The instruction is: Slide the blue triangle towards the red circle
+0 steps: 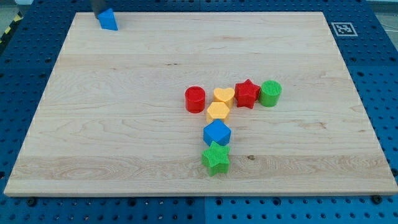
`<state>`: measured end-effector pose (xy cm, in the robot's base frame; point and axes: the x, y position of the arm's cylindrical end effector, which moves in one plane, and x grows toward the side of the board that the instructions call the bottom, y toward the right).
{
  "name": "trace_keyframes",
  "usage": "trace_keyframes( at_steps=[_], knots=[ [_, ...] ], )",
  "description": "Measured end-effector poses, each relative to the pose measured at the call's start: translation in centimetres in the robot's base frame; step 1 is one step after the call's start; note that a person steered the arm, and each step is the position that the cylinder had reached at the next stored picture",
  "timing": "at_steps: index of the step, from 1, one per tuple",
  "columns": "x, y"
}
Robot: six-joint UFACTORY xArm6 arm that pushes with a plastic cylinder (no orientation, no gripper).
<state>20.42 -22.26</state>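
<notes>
Tip: my tip [99,13] sits at the view's top left, bare rod, holding nothing.
Blue triangle: the blue triangle [108,19] touches my tip on its right.
Red circle: the red circle [195,99] lies well away, down and right.
Cluster: yellow heart [224,95], red star [247,93], green circle [270,93], yellow hexagon [218,111], blue block [217,133], green star [216,158] lie beyond it.

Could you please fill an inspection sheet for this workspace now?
Surface: wooden board, flat, on a blue pegboard.
Job's things: blue triangle at the view's top left corner; red circle near the middle, far apart.
Clutter: yellow heart, yellow hexagon, red star, green circle, blue cube, green star, clustered beside the red circle.
Tip: my tip just behind the blue triangle, at the top edge.
Cables: nothing seen.
Surroundings: marker tag at the top right.
</notes>
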Motion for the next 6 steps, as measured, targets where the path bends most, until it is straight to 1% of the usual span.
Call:
trace_keyframes(
  at_steps=[2, 3, 5, 6],
  knots=[
    [0.2, 1.9],
    [1.8, 1.9],
    [2.3, 2.1],
    [3.9, 2.2]
  ],
)
